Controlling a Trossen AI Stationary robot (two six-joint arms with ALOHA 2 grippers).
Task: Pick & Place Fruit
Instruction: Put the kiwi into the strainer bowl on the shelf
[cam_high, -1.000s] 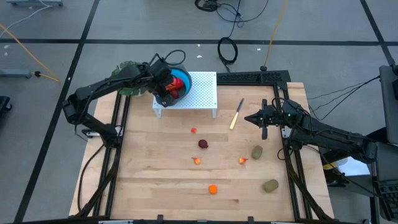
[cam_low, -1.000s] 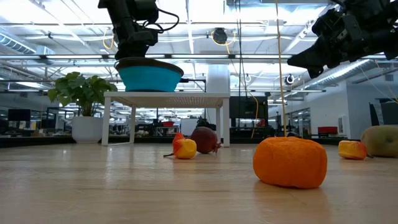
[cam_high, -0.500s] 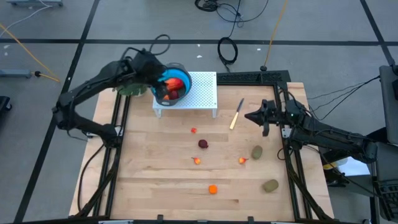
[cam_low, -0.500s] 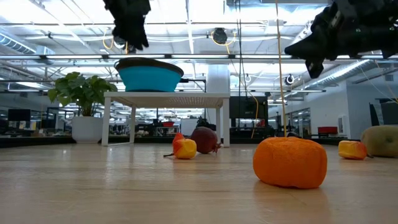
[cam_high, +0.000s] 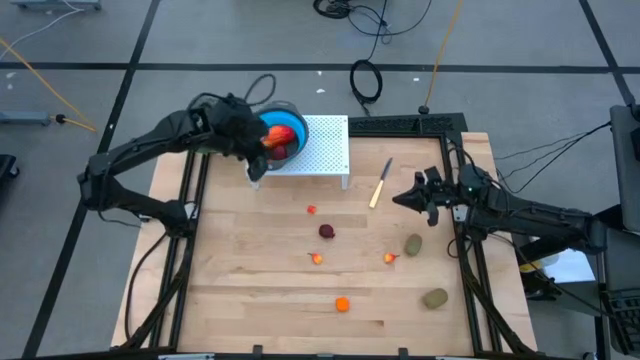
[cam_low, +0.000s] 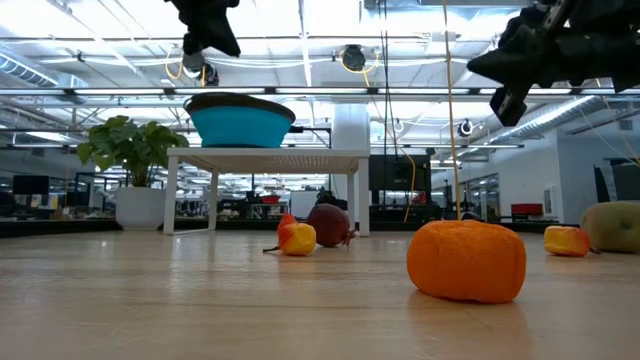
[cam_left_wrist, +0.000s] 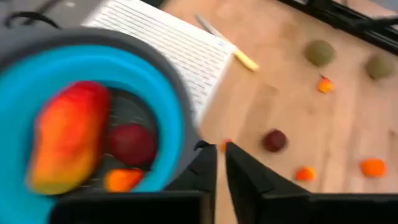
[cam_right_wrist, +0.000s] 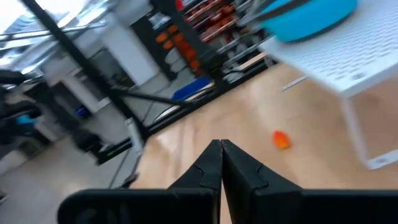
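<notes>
Three pieces of fruit lie in the blue bowl (cam_left_wrist: 93, 93): a long red-orange piece (cam_left_wrist: 65, 140), a dark red ball (cam_left_wrist: 132, 143) beside it, and a small orange bit (cam_left_wrist: 121, 179). The left wrist view looks down into the bowl and tells them apart; the high view also shows the long piece and the dark red ball, and the low view sees only the bowl's outer wall (cam_low: 240, 122) on the white perforated stand (cam_low: 268, 157).

The left gripper (cam_left_wrist: 221, 155) hangs just off the bowl's rim, fingers pressed narrow with only a thin slit between them and nothing in them. Beyond its fingertips on the wooden table (cam_high: 250, 300) lie another dark red ball (cam_left_wrist: 274, 140), small orange-red bits (cam_left_wrist: 305, 173), an orange ball (cam_left_wrist: 372, 167) and two olive-brown ovals (cam_left_wrist: 319, 53), with the pale-handled knife (cam_left_wrist: 233, 50) by the stand.

The low view brings the orange ball (cam_low: 467, 260) closest, with the dark red ball (cam_low: 328, 224) and a yellow-red bit (cam_low: 297, 238) behind it, and a leafy plant (cam_low: 128, 150) past the stand.

The right gripper (cam_right_wrist: 221, 155) is raised over the table's right side, near the knife, fingers closed together and empty. Ahead of its fingertips its wrist view shows one orange bit (cam_right_wrist: 281, 139) on the wood, and farther off the stand and bowl.
</notes>
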